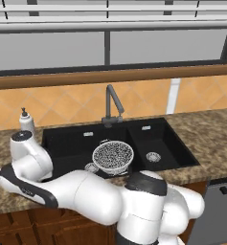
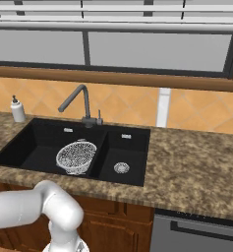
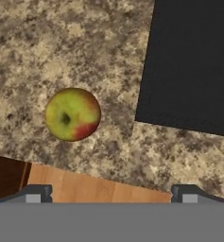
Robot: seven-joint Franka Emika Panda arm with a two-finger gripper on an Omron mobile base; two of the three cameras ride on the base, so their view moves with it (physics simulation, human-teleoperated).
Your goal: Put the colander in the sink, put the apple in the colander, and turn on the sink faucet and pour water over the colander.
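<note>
The surface [image 3: 85,42] is mottled brown-and-tan granite-like stone with wooden cabinets below. The apple [image 3: 73,114] has smooth, faintly glossy skin, yellow-green with red patches. The sink [image 1: 67,143] is matt black with round silvery metal drains. The colander [image 1: 113,156] is speckled, perforated silvery metal. The sink faucet [image 1: 113,103] is dull gray metal. The soap dispenser [image 1: 26,122] looks like white plastic.

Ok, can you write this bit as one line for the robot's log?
colander: in sink's large basin | apple: on granite counter beside sink | fingers: open, above apple | faucet: untouched
</note>
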